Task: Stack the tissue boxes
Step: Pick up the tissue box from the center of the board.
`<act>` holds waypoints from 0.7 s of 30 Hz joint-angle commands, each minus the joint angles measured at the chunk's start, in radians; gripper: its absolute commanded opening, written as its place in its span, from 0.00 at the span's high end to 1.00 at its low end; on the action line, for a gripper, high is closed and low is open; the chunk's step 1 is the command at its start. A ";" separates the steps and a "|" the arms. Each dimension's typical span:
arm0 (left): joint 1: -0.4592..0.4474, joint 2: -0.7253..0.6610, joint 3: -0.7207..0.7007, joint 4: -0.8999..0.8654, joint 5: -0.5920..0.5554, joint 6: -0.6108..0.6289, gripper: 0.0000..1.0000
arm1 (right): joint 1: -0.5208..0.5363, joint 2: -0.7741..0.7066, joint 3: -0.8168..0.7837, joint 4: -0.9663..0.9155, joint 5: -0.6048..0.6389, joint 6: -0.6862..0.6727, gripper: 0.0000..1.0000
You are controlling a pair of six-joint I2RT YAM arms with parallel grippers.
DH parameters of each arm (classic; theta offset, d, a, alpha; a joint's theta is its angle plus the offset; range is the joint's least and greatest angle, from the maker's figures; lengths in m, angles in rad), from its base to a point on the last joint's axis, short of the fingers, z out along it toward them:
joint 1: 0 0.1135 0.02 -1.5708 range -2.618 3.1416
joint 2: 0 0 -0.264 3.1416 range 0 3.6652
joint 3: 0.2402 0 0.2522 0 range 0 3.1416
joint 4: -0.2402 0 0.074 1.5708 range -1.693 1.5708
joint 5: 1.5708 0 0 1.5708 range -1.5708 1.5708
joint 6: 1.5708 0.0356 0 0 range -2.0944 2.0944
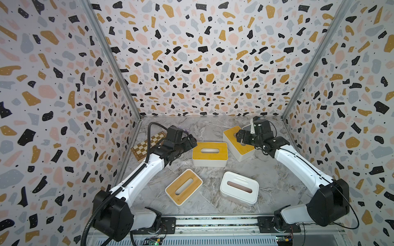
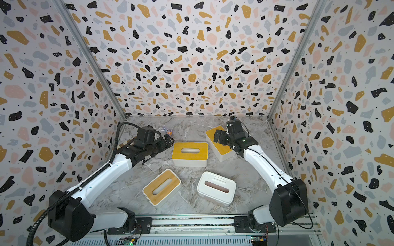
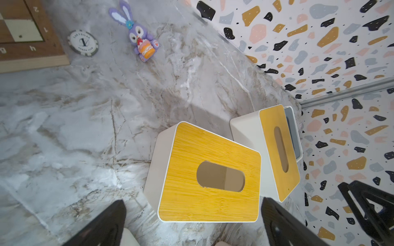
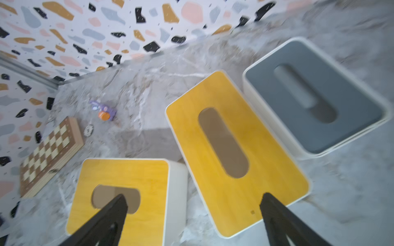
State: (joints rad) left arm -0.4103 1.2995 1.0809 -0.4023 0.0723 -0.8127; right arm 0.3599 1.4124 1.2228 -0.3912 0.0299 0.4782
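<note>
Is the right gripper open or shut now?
Open: the right gripper has black fingers wide apart above a yellow-lidded white tissue box, holding nothing.

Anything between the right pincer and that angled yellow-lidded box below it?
Nothing visible. The open right pincer hangs above the angled yellow-lidded tissue box with only air between; the grey-lidded tissue box sits beside, not under it.

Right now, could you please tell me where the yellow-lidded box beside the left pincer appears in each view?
Top view: the yellow-lidded box sits mid-table, beside the left pincer.
Top view: the box sits mid-table too.
Left wrist: the box looms close, just beyond the open fingers.
Right wrist: the box is partly behind one finger of the right pincer.
Shared landmark: the angled yellow box beside it.
</note>
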 commanded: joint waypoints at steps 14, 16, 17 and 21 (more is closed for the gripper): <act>-0.156 0.127 0.149 0.014 0.158 0.106 0.00 | -0.182 0.288 0.155 -0.061 -0.155 -0.468 0.05; -0.168 0.137 0.152 0.026 0.150 0.100 0.00 | -0.181 0.316 0.181 -0.068 -0.156 -0.486 0.07; -0.172 0.140 0.151 0.033 0.149 0.097 0.00 | -0.179 0.333 0.197 -0.075 -0.156 -0.491 0.07; -0.183 0.146 0.148 0.047 0.131 0.089 0.01 | -0.153 0.393 0.253 -0.112 -0.159 -0.534 0.14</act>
State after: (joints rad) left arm -0.5858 1.4433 1.2076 -0.3946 0.2062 -0.7322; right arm 0.1875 1.7977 1.4284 -0.4603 -0.1162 -0.0017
